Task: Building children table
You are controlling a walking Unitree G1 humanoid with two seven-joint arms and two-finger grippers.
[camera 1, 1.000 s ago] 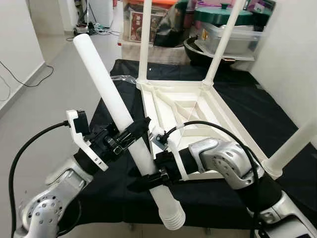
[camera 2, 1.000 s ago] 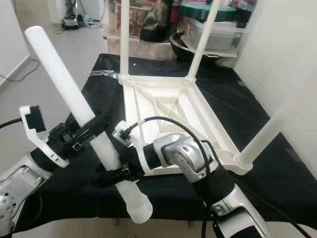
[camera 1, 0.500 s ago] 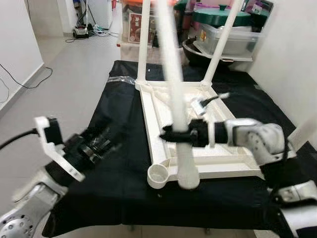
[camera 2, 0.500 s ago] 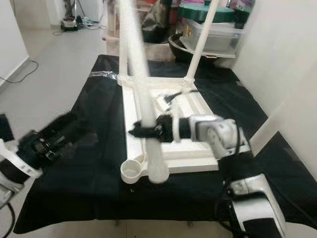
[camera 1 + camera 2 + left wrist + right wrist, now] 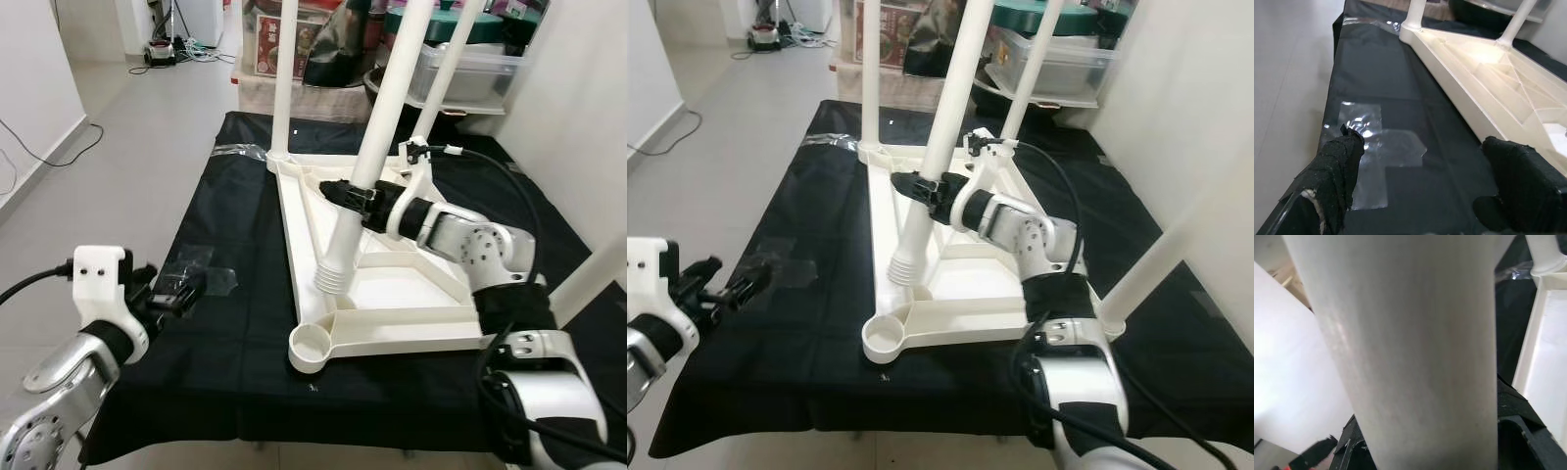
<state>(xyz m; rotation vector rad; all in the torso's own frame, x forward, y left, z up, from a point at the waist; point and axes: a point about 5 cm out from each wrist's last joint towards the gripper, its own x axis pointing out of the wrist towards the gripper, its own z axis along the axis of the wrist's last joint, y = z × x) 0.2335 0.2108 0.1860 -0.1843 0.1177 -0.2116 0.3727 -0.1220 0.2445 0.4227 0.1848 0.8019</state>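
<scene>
Fitting the last leg. The right gripper (image 5: 358,196), fingers closed on the white table leg (image 5: 377,132), holds it tilted over the upturned tabletop (image 5: 392,289), ribbed end just beyond the empty near-left corner socket (image 5: 312,345). Good practice would be to bring the ribbed end over that socket, stand the leg upright, then press straight down. The tabletop lies underside-up on the black-covered bench (image 5: 245,245). The left gripper (image 5: 181,290), at near left, has its fingers apart, holding nothing.

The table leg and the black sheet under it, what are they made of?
The table leg in the right hand looks like smooth white plastic, with moulded ridges at its end. The black sheet looks like matte cloth, though shiny clear tape patches sit on it.
</scene>
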